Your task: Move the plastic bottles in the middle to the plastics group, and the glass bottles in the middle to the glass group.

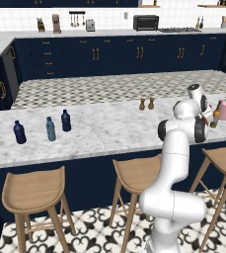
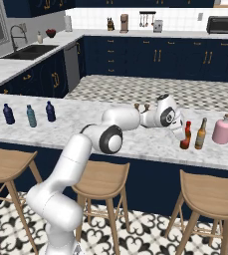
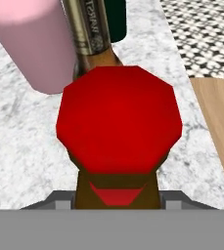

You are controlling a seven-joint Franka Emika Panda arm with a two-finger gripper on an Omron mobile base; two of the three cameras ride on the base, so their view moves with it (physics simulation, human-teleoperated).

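Clamped on the red-capped brown bottle (image 2: 185,137), high on its neck: claw (image 2: 181,133) shut around it, red cap large and close in the hand view, bottle upright on the desk (image 2: 85,134) or just clear of it — cannot tell which.

Step in hand, by judgement: delivery of this glass bottle to the glass group. Just beyond the claw, the amber bottle (image 2: 201,134), already close beside the pink bottle (image 2: 222,130); both apart from the held one, though the gap to the amber bottle looks narrow. Far off to the other side of the claw, well apart along the desk, the pale teal bottle (image 1: 50,129) standing between the two navy bottles (image 1: 19,132) and (image 1: 65,120), so the plastics appear sorted.

Next move, likely: set down upright, then jaws parted and a straight lift or pull back, without sweeping sideways into the amber neck. Little room on that side; a tip there could knock the pink bottle as well.

Edges: near desk edge close on the robot's side of the claw, with a wooden stool (image 2: 207,191) below it, visible at the side of the hand view. More open marble behind the claw, toward the two small brown shakers (image 1: 146,104). Safest withdrawal upward.
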